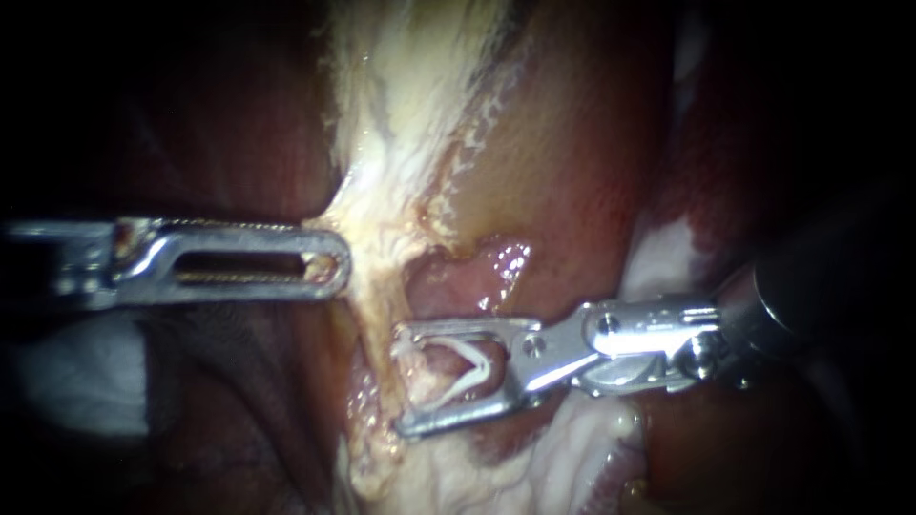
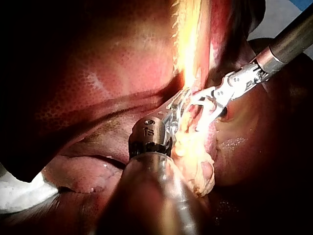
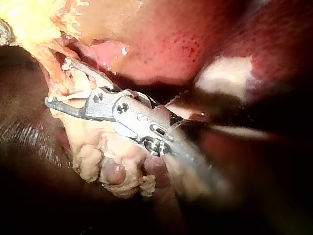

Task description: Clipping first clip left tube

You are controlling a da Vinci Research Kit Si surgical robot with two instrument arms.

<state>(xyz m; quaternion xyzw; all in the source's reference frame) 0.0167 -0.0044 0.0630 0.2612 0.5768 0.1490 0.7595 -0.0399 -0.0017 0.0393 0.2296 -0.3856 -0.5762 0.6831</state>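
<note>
Right instrument holds its jaws wide, carrying a white clip astride the pale tube; left instrument has its jaws pinched on yellowish tissue nearby.

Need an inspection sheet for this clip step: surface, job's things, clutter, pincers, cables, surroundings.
Surface: liver, wet, with a pale tissue band running down beside it.
Job's things: tube lies between the jaws of the right pincer; clip, white, loaded there and not yet closed.
Clutter: white pad at the endoscope view's left edge.
Pincers: left pincer appears shut on the pale tissue band's edge; right pincer stands wide, both jaws holding the clip.
Cables: nothing seen.
Surroundings: dark, nothing seen.
</note>
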